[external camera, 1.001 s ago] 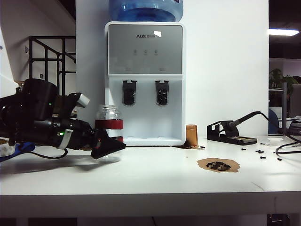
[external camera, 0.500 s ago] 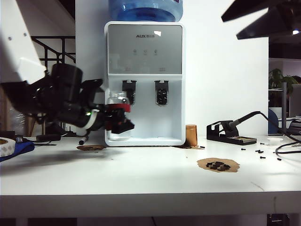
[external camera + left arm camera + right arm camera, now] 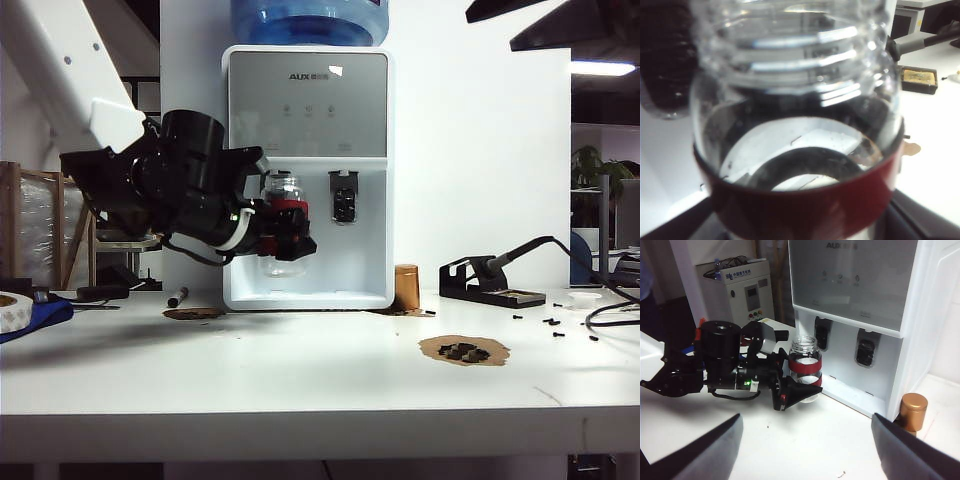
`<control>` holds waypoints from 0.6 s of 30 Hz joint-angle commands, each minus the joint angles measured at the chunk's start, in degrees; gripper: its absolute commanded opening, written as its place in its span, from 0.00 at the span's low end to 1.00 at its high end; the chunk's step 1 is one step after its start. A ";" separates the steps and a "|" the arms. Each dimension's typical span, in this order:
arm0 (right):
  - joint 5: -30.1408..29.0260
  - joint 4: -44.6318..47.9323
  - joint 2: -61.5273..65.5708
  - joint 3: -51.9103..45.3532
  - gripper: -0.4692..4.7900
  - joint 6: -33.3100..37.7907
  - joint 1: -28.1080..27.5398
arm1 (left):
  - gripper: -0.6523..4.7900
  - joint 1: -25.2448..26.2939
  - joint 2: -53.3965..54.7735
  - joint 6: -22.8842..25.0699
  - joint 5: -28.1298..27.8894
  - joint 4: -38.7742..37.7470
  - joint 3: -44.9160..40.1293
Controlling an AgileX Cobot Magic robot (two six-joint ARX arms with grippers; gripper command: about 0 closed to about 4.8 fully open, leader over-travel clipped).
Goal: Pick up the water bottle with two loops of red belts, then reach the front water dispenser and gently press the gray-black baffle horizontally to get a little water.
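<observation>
1. We see the left gripper [image 3: 290,238] clamped on the bottle [image 3: 285,225], lifted off the table [image 3: 320,380] before the left baffle [image 3: 822,333], which it hides in the exterior view.
2. Our right gripper [image 3: 805,440] hangs high, its fingers [image 3: 705,450] spread wide and cut off.
3. The dispenser [image 3: 308,100] reads "AUX".

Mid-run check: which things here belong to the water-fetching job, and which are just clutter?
Job: water bottle held by left gripper; water dispenser; left tap lever.
Clutter: copper cylinder, soldering stand, pen, brown pad. Right gripper open, raised, idle.
</observation>
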 commanded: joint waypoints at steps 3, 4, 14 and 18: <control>0.22 -0.28 -0.04 0.11 0.87 0.33 0.17 | 0.11 0.37 0.39 -0.07 -2.93 0.61 0.59; 0.22 -0.42 -0.04 0.11 0.87 0.33 0.17 | 0.11 0.52 0.59 -0.07 -2.93 0.57 0.59; -0.04 -0.46 -0.07 0.11 0.87 0.81 0.17 | 0.11 0.52 3.56 -0.13 -6.51 -0.11 5.49; -0.04 -0.46 -0.07 0.13 0.87 0.98 0.17 | 0.11 0.55 5.90 -0.17 -6.49 -2.78 10.60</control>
